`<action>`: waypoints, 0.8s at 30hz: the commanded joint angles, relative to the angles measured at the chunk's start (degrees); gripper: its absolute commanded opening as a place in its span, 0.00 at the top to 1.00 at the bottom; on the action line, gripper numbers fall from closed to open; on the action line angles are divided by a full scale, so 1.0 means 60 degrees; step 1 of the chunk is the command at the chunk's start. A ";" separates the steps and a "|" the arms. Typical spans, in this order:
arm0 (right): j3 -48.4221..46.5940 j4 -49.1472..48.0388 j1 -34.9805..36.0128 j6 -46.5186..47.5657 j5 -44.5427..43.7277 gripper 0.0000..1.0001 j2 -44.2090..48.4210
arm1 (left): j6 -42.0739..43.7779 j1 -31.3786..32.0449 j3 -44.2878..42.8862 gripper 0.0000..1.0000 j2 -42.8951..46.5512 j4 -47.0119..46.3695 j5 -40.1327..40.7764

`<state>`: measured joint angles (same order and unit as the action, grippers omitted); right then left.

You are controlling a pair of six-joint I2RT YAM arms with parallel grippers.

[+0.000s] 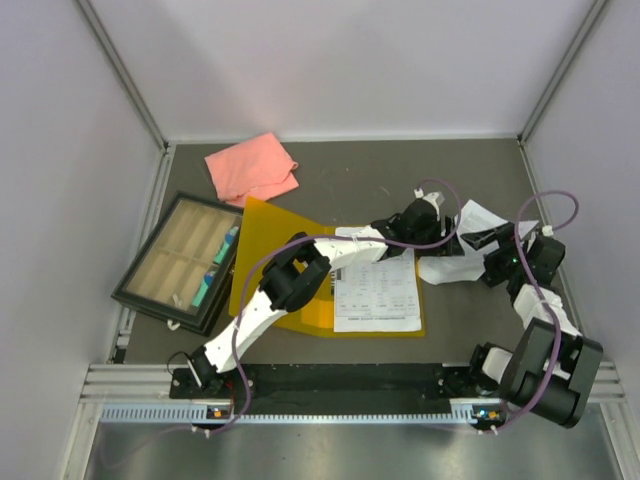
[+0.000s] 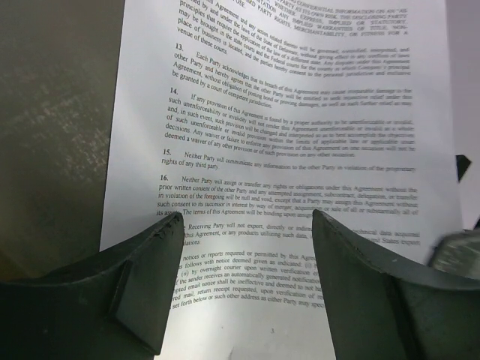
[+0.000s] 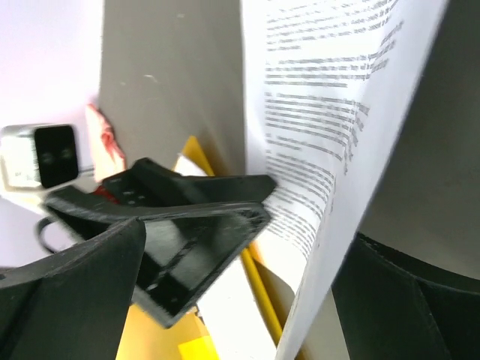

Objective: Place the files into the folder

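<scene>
From above, the yellow folder (image 1: 262, 235) lies open in the middle of the table (image 1: 350, 180) with one printed sheet (image 1: 376, 292) flat on it. A crumpled sheet (image 1: 470, 245) lies to its right, between my left gripper (image 1: 440, 232) and right gripper (image 1: 480, 240). In my left wrist view my fingers (image 2: 142, 285) are partly open over a page of numbered text, pinching nothing. In my right wrist view the jaws stand wide apart, with the tilted sheet between them.

White walls (image 1: 350, 60) on three sides; metal corner posts (image 1: 120, 70); dark grey tabletop (image 1: 400, 170); aluminium rail (image 1: 340, 412) along near edge.
</scene>
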<state>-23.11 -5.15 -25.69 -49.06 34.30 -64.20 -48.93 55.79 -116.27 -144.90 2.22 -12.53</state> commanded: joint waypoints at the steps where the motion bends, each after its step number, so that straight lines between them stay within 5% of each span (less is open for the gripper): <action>1: -0.0015 -0.0402 -0.0054 0.0499 -0.0501 0.01 -0.0519 | 0.0039 -0.0026 0.0394 0.25 -0.0137 0.0465 -0.0006; 8: -0.0308 0.0828 -0.0054 0.1393 -0.2024 0.14 -0.0038 | 0.0069 -0.0026 0.0394 0.25 -0.0035 0.0494 -0.0123; 13: -0.0132 0.0931 -0.0054 0.1555 -0.2568 0.56 -0.0109 | 0.0127 -0.0026 0.0394 0.25 0.0082 0.0582 -0.0196; 19: -0.0234 0.1135 -0.0054 0.1775 -0.2817 0.60 -0.0198 | 0.0376 0.0003 0.0393 0.25 0.0331 0.0845 -0.0108; 24: -0.0279 0.1356 -0.0054 0.1950 -0.3153 0.72 0.0124 | 0.0639 0.0018 0.0364 0.25 0.0595 0.1007 -0.0064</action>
<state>-23.24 2.55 -25.69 -39.31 18.04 -65.63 -47.81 55.57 -115.70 -144.46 2.11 -13.67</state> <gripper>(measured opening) 0.308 0.744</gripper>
